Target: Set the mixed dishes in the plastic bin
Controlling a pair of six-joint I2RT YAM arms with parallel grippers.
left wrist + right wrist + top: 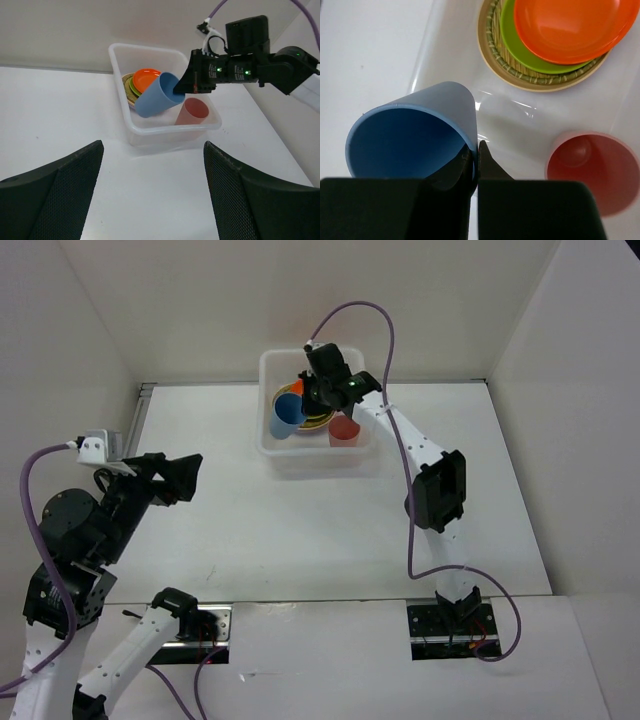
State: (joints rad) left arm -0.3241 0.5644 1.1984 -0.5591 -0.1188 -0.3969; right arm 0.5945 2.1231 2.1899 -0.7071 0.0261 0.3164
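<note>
My right gripper point(476, 150) is closed on the lip of the tilted blue plastic cup point(410, 135), one finger inside and one outside, holding it within the white translucent rectangular plastic bin point(150, 48). I cannot tell whether the cup's base touches the bin floor. The pink plastic cup point(590, 165) stands upright in the bin's near right corner. Further back in the bin, a round orange plate point(570, 25) lies on a lime green plate point(515, 47), both stacked on the woven bamboo plate point(495, 50). My left gripper point(190, 475) hangs spread wide and empty over the white desk point(300, 540), well apart from the bin.
</note>
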